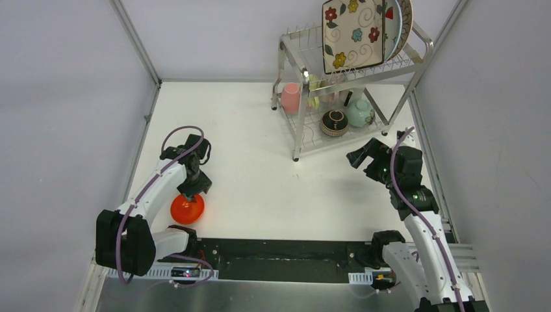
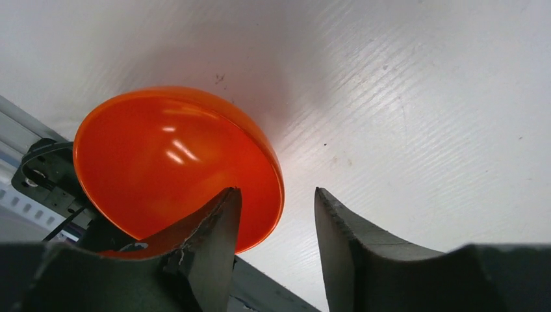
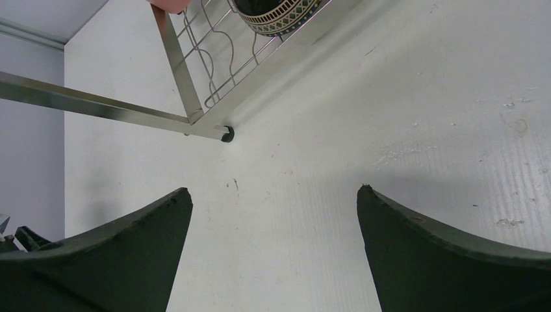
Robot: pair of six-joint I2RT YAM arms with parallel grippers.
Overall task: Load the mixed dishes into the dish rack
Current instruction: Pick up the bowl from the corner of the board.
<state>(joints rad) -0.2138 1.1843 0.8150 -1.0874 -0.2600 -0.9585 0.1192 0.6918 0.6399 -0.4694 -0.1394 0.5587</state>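
Left gripper (image 1: 194,188) over half-hidden orange bowl (image 1: 186,211)

1. Bright, even, diffuse light from above; shadows soft and faint.
2. Specular streaks on orange bowl (image 2: 175,156); sheen on dish rack (image 3: 97,104) tube.
3. Sharp overall; wrist views wide-angle, near foreground slightly soft.

White table (image 1: 260,188): orange bowl (image 1: 186,210) front-left; dish rack (image 1: 310,130) far right.
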